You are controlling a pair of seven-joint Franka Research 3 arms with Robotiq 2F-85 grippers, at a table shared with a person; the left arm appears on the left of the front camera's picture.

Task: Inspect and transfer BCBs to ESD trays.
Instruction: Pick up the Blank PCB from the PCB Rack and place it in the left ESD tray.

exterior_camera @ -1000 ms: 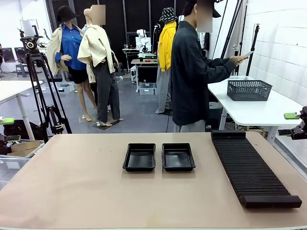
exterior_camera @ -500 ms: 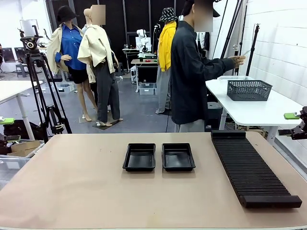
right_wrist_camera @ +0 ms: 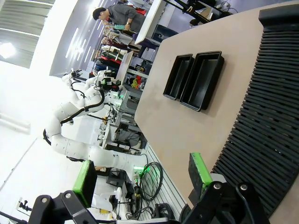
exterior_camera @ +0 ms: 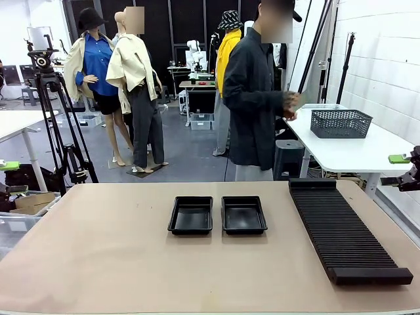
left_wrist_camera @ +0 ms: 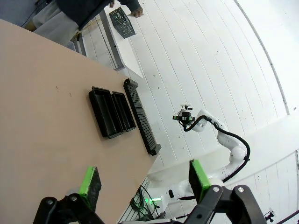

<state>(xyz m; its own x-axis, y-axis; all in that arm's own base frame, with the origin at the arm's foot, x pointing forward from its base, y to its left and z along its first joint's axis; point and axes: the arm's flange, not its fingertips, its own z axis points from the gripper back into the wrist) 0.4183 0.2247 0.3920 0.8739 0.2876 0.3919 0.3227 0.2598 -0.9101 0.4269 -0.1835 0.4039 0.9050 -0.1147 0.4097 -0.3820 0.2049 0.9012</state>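
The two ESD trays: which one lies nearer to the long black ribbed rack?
The ESD tray on the robot's right; it sits between the other tray and the ribbed rack.

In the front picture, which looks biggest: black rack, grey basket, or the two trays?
Largest: black rack. Tied: left tray and right tray. The grey basket looks similar but stands farther off: unsure.
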